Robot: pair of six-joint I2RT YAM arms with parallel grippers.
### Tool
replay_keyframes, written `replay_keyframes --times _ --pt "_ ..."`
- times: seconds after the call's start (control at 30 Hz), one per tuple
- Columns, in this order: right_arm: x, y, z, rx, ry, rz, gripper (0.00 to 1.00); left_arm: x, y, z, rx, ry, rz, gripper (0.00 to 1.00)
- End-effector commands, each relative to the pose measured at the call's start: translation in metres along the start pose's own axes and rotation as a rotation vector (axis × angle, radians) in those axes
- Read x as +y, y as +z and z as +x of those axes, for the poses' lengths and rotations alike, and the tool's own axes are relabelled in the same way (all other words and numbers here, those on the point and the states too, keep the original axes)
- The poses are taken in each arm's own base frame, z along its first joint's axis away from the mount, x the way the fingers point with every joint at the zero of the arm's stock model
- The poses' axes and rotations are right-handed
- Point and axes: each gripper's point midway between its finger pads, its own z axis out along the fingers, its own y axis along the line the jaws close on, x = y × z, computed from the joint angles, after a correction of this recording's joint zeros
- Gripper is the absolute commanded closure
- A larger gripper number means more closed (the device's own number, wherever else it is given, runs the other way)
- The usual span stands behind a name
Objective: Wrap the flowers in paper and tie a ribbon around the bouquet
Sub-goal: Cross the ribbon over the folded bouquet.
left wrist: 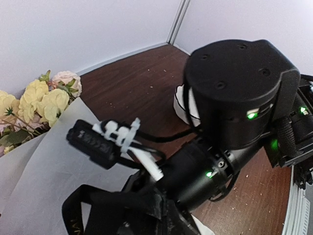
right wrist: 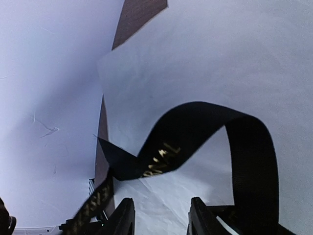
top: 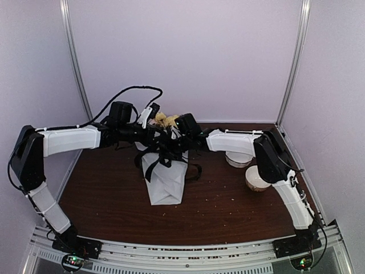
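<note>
The bouquet lies in the middle of the brown table, a cone of pale paper [top: 166,181] with yellow and pink flowers [top: 165,120] at its top. The black ribbon [top: 166,158] hangs in loops round the cone's upper part. In the left wrist view the flowers [left wrist: 41,98] lean over the paper [left wrist: 49,166]. My left gripper [left wrist: 156,215] sits at the bottom edge, shut on a bunched length of ribbon [left wrist: 90,210]. My right gripper [right wrist: 161,208] is open against the paper [right wrist: 195,63]. A lettered loop of ribbon [right wrist: 195,127] arches just beyond its fingertips, with nothing between them.
Two white bowls [top: 238,159] [top: 256,179] stand right of the bouquet, beside the right arm. The right arm's black wrist [left wrist: 234,93] hangs close in front of the left camera. Pale walls and metal posts enclose the table on three sides.
</note>
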Motion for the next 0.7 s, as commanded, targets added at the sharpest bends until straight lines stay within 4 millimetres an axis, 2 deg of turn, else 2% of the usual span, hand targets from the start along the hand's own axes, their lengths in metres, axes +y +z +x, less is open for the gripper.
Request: replay_keyframes --times 0.0,0.2,0.4,0.57,0.67 --pt "0.033 -0.040 -0.026 -0.115 0.020 -0.094 0.61 0.015 -0.002 -0.007 -0.085 -0.068 -0.029 1.00" --pt "0.025 -0.051 -0.027 -0.133 -0.022 -0.046 0.60 0.035 0.017 0.029 0.011 -0.149 -0.044 1.00" --pt "0.016 -0.058 -0.032 -0.141 -0.014 -0.040 0.62 0.046 0.024 0.050 0.030 -0.204 -0.048 1.00" --pt "0.029 -0.063 -0.028 -0.129 -0.068 -0.091 0.64 0.054 0.036 0.071 0.079 -0.244 -0.053 1.00" --pt "0.034 -0.060 -0.016 -0.085 -0.110 -0.139 0.65 0.051 0.039 0.072 0.062 -0.266 -0.023 1.00"
